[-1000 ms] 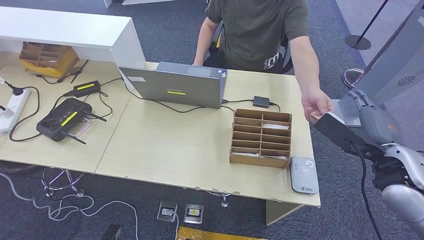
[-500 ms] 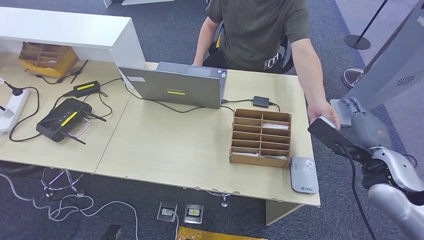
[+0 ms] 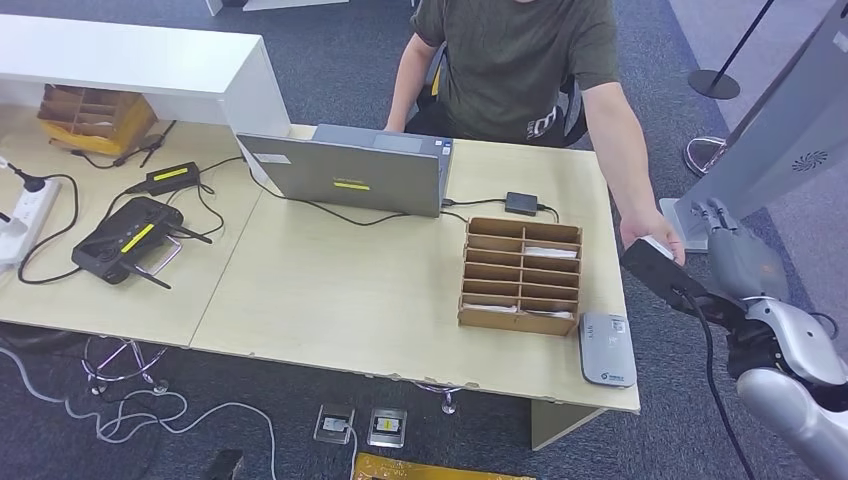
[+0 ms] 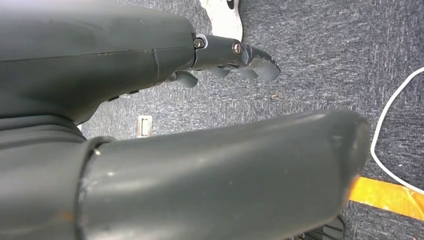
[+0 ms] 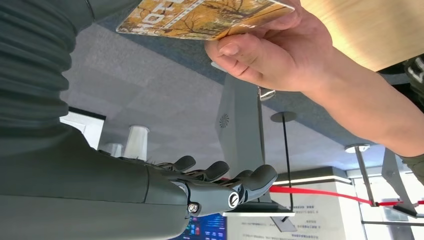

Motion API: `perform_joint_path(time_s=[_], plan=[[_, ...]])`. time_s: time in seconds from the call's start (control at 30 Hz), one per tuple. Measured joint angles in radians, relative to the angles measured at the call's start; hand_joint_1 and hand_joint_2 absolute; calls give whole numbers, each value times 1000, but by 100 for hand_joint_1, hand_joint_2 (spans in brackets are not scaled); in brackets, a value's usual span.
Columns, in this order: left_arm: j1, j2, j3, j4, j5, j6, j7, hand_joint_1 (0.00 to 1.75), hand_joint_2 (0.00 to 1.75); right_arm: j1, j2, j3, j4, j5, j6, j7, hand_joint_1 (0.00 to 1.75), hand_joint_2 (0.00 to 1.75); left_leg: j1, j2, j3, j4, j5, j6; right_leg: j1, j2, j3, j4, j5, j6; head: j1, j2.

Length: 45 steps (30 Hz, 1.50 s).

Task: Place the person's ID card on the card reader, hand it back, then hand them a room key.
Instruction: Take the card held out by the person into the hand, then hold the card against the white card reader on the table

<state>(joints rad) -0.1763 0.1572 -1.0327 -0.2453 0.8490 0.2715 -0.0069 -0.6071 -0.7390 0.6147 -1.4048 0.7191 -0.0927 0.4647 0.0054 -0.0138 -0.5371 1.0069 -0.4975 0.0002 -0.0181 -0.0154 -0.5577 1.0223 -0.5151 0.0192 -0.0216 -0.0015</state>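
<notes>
The person's hand (image 5: 280, 55) pinches an orange patterned card (image 5: 200, 15) by one end. The card's other end lies against the thumb side of my right hand (image 5: 220, 187); I cannot tell whether they touch. That hand's fingers (image 5: 250, 180) stretch out well apart from the card and hold nothing. In the head view my right hand (image 3: 740, 262) hovers off the table's right edge, just beside the person's hand (image 3: 650, 235). The grey card reader (image 3: 607, 350) lies at the table's front right corner. My left hand (image 4: 235, 57) hangs over the carpet, its fingers straight and holding nothing.
A cardboard slot box (image 3: 522, 275) with white cards stands just left of the reader. A grey laptop (image 3: 350, 170) and its power brick (image 3: 522, 204) sit further back, a remote controller and cables at the left. A grey sign stand (image 3: 790, 130) rises to the right.
My right hand has sunk lower and drawn back a little beside the table's edge. The person's hand with the card has followed it down.
</notes>
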Motion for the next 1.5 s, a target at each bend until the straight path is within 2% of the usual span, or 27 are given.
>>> perform_joint_path(time_s=[0.13,0.27,1.17,1.5], plan=[[0,0,0,0,-4,-1,0,0,0,2,-7,-3,1,5,4,2,45,175,0,0,0,0,0,0,0,0,0,0,0,0,0,0],[0,0,0,0,-5,-1,0,0,0,9,-17,-10,0,7,14,2,175,175,0,0,0,0,0,0,0,0,0,0,0,0,0,0],[3,1,0,0,-10,1,0,0,0,50,-34,-12,-5,8,177,9,175,175,0,0,0,0,0,0,0,0,0,0,0,0,0,0],[4,0,1,0,-9,2,0,0,0,70,-8,70,-4,12,139,-15,175,175,0,0,-1,0,0,0,0,0,0,0,0,0,0,0]])
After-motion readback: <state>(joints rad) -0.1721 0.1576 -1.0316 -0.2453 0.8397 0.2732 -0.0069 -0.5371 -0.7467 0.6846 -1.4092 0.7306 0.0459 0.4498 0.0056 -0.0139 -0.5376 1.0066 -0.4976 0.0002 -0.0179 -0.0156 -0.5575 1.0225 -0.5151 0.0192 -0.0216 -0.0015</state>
